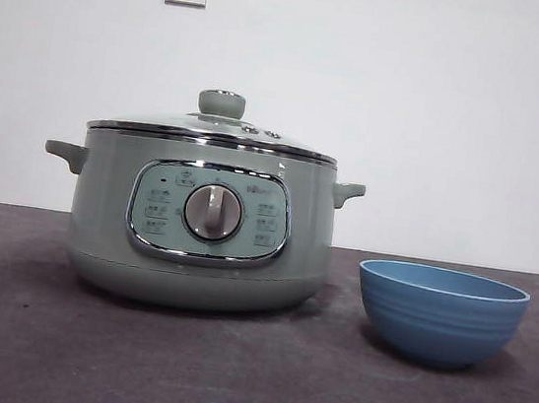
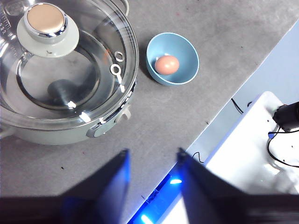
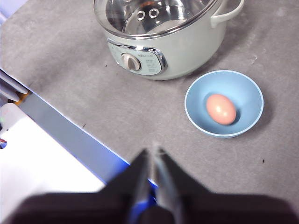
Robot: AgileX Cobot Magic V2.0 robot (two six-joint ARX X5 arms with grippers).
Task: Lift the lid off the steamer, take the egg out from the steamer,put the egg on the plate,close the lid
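Now the lid [image 1: 216, 127] sits closed on the steamer [image 1: 201, 222], its green knob upright at the centre and its steel rim seated all round the pot's top. Just beside the steamer on the grey table [image 1: 22, 348] stands the plate [image 1: 440, 313], apart from it, and the egg [image 3: 221, 108] lies inside on its bottom. Both arms hang high above the table's near edge: the left gripper [image 2: 152, 161] has its jaws spread and empty, the right gripper [image 3: 153, 156] has its jaws pressed together, holding nothing.

steamer [image 1: 202, 224] panel markings, too small to read
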